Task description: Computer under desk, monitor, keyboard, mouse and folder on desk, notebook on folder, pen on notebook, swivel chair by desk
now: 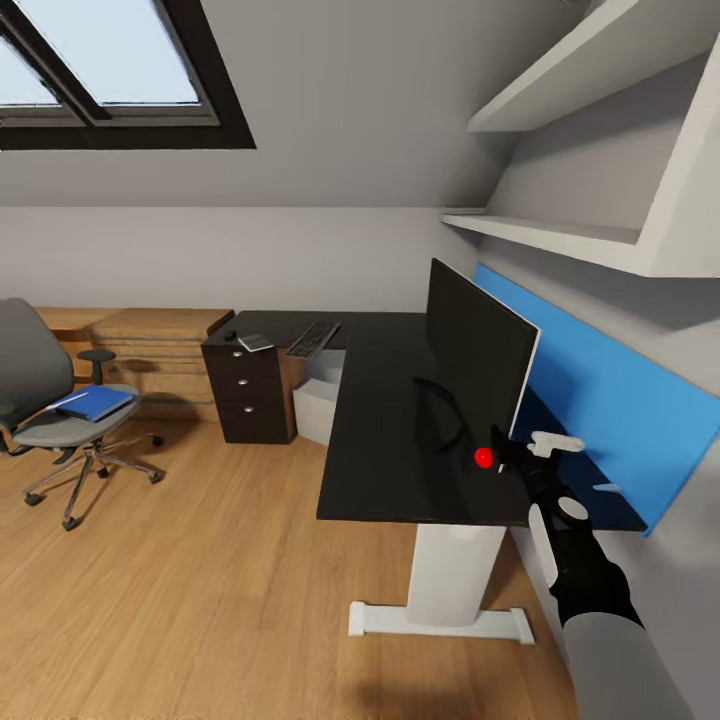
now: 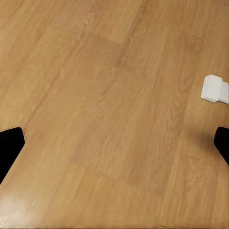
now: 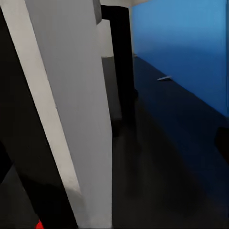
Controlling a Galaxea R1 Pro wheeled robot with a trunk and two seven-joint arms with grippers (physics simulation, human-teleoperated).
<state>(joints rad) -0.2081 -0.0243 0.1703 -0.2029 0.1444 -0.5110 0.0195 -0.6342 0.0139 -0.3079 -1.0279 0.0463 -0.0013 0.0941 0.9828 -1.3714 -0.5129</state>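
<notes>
Worktop [image 1: 390,440], glossy black, fills the frame's middle. Monitor [image 1: 478,350] stands on it at centre right, its lower corner at the right tool [image 1: 503,455]; whether that tool is clamped, I cannot tell. Swivel chair [image 1: 45,400] at left carries the folder [image 1: 92,403]. Keyboard [image 1: 313,339] lies at upper centre. The left tool's fingertips [image 2: 9,148] sit apart above the floor [image 2: 109,109].

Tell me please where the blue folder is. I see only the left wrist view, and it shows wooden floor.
Observer: The folder lies on the seat of the swivel chair.
Operator: And the keyboard?
Observer: The keyboard is on the desk, at its far end, apart from the monitor.
Operator: Where is the right gripper?
Observer: The right gripper is at the monitor's lower corner, beside the red dot.
</notes>
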